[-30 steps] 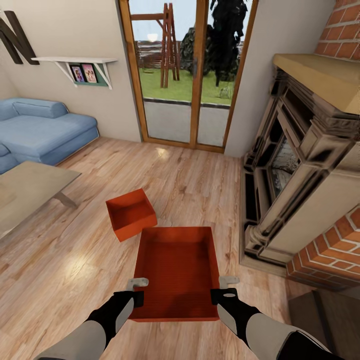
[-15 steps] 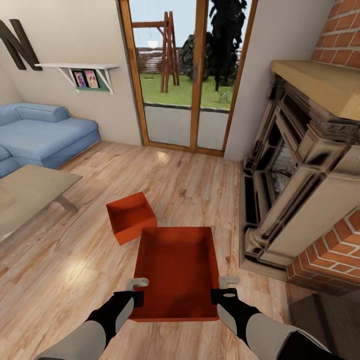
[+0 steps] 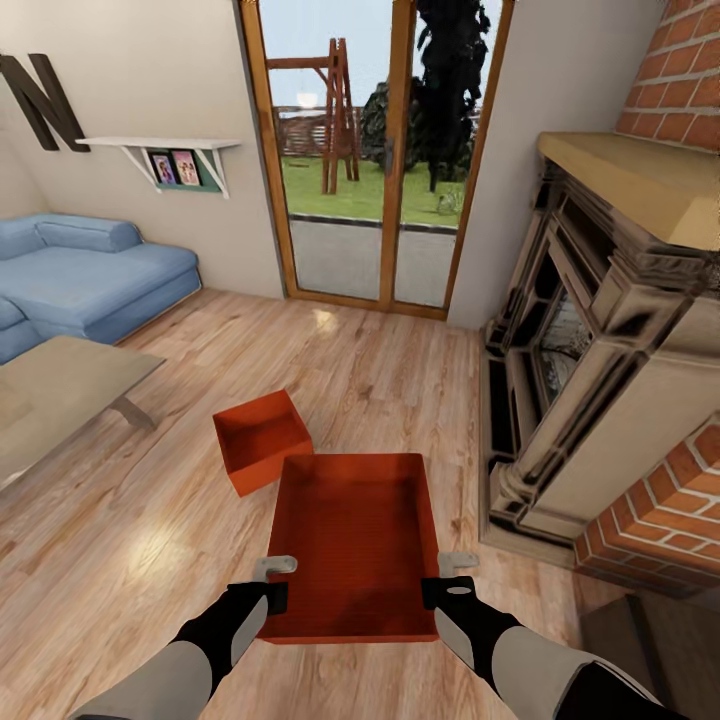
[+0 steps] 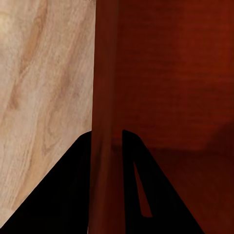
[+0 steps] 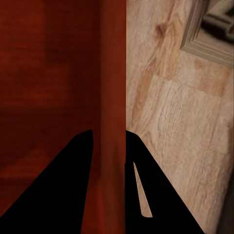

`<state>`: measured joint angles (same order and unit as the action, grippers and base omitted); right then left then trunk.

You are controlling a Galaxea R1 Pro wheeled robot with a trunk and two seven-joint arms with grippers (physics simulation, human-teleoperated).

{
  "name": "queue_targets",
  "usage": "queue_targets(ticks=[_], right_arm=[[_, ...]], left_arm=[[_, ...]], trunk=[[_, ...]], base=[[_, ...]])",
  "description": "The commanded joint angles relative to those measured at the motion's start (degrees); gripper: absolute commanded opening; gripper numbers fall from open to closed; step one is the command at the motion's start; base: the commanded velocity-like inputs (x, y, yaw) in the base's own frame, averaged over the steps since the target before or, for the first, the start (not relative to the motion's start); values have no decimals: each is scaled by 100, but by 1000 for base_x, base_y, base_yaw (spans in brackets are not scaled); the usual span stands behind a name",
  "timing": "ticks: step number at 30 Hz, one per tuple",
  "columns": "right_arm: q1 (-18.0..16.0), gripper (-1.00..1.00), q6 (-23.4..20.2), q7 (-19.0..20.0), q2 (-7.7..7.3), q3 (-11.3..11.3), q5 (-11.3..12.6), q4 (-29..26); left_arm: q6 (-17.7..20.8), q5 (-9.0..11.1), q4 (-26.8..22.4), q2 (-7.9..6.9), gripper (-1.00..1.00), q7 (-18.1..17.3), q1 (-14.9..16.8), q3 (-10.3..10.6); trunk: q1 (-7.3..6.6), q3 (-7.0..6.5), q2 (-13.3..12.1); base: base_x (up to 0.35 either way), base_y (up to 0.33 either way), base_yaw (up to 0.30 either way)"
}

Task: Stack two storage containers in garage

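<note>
Orange-red bin (image 3: 352,545) is hanging between both arms in head view: left gripper (image 3: 272,580) is pinching its left wall, right gripper (image 3: 452,577) its right wall. Wrist cams are showing what head cam can't: each wall (image 4: 108,97) (image 5: 113,87) sitting between two dark fingers (image 4: 73,195) (image 5: 73,195), jaws closed onto it. Fingertips mostly hidden behind rim. 2nd bin (image 3: 262,440) is resting on wood floor (image 3: 380,370) just ahead-left, near fireplace (image 3: 590,350), sofa (image 3: 90,275), glass doors (image 3: 370,150).

Light wood plank floor (image 3: 380,380), beige walls, blue sofa (image 3: 90,275), wood-framed glass doors (image 3: 370,160), stone fireplace (image 3: 590,360), wall shelf (image 3: 160,148)
</note>
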<state>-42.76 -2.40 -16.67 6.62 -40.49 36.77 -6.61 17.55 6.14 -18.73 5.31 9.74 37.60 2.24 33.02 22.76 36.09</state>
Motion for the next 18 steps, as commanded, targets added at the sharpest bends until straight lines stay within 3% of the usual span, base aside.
queue_targets(ticks=[1, 18], right_arm=[[-4, -100, 69, -12, -46, 86, -105, -16], [-4, -100, 80, -11, -46, 85, -113, -9]], left_arm=[[50, -16, 1, -13, -100, 54, 2, -136], [55, -16, 4, -13, -100, 54, 2, -136]], trunk=[[1, 0, 6], [1, -95, 6]], base=[[0, 0, 0], [0, 0, 0]])
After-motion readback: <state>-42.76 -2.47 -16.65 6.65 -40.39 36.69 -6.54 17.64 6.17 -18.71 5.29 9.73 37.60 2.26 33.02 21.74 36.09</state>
